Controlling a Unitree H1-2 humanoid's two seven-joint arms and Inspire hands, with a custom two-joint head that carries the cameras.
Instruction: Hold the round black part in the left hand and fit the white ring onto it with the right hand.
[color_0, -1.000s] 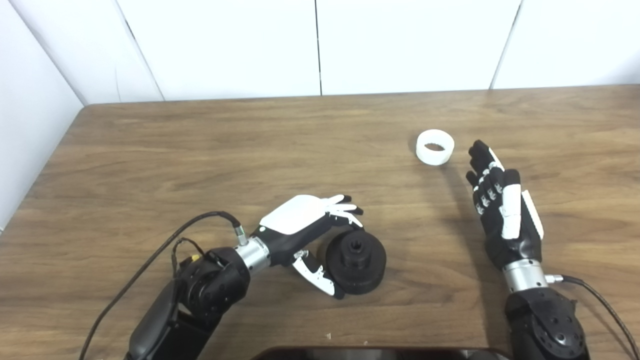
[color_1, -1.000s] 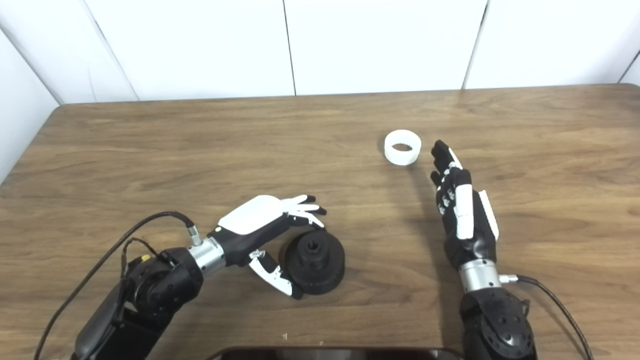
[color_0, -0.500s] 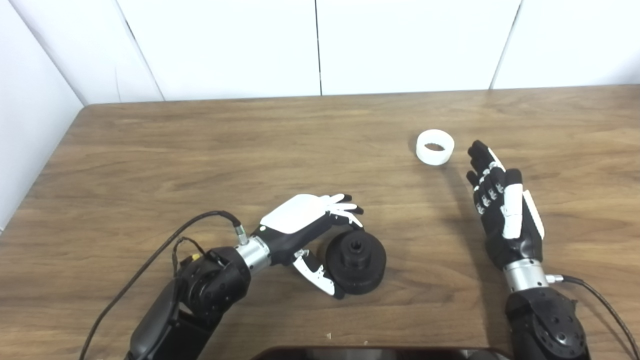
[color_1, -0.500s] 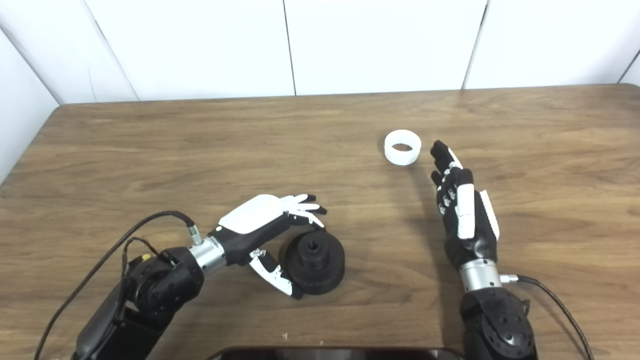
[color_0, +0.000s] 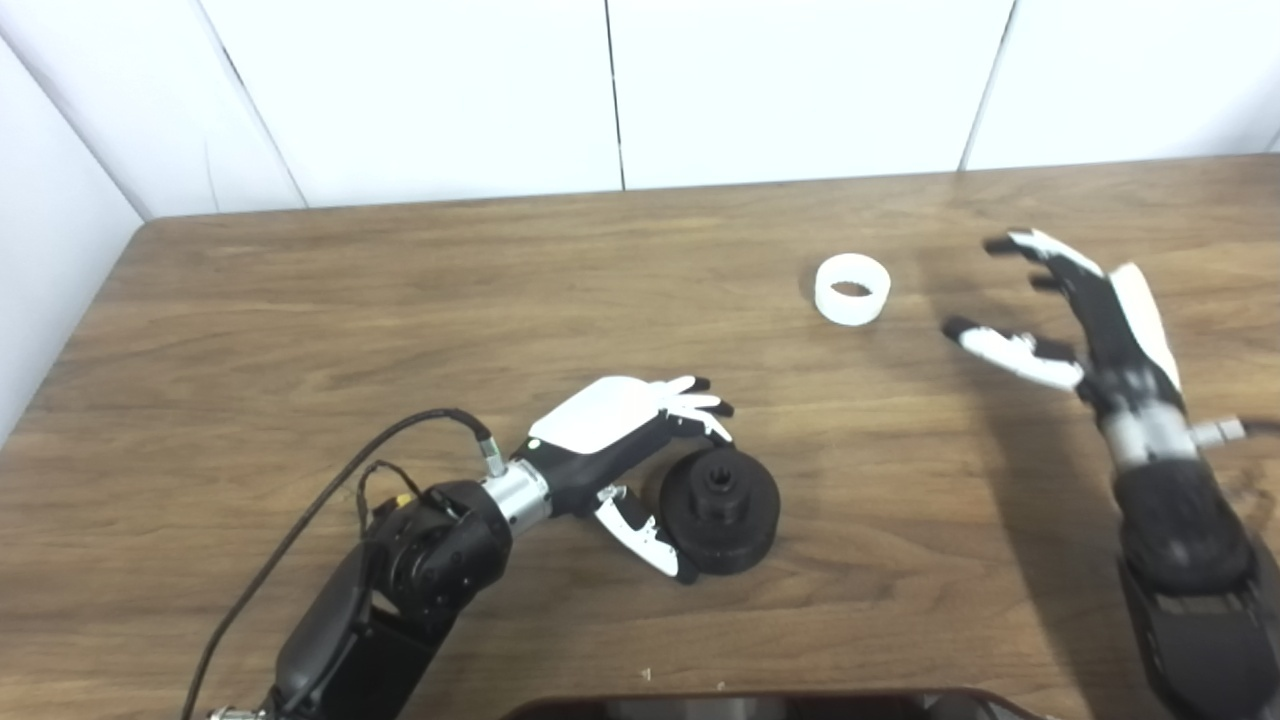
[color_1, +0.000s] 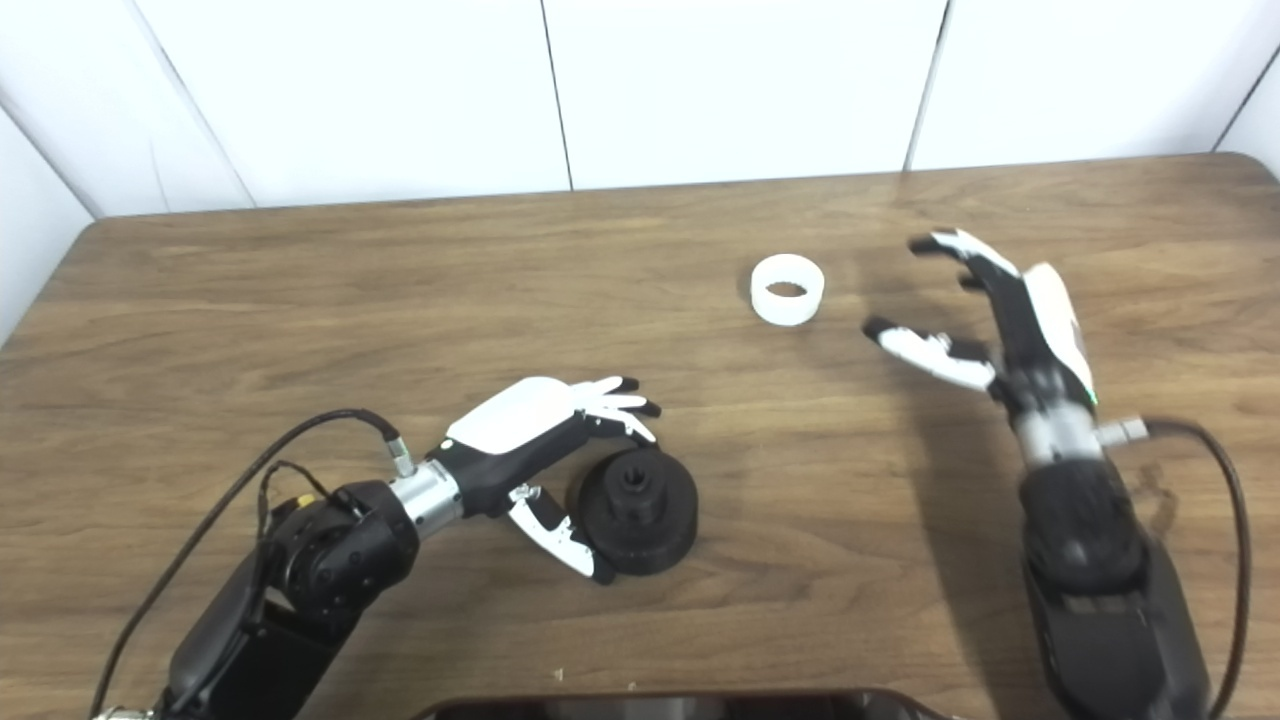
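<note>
Black and squat, the round black part (color_0: 720, 510) sits flat on the table (color_0: 400, 300), its socketed hub facing up, and the left hand (color_0: 625, 440) is cupped right around it: fingers arched over the far rim, thumb hooked against the near side. It looks like a bracing grip more than a lift, since the part rests on the wood; whether the fingers truly press on it or merely hover at the rim is hard to tell from up here. That cradle makes sense, as the part needs pinning so it won't skate when something is pushed onto it.

Over on the other side, the white ring (color_0: 852, 289) lies by itself, opening upward, well apart from the black part. The right hand (color_0: 1075, 320) is raised beside it, holding nothing, fingers spread and thumb stretched toward the ring, a little blurred. That wide spread reads as a pre-grasp shape, ready to close across the ring from the side.

Underneath it all is brown wood-grain laminate, matte, with soft shadows under both arms. Plain white wall panels (color_0: 600, 90) close off the far edge and the left side. A dark curved edge (color_0: 760, 705) peeks in at the bottom.
</note>
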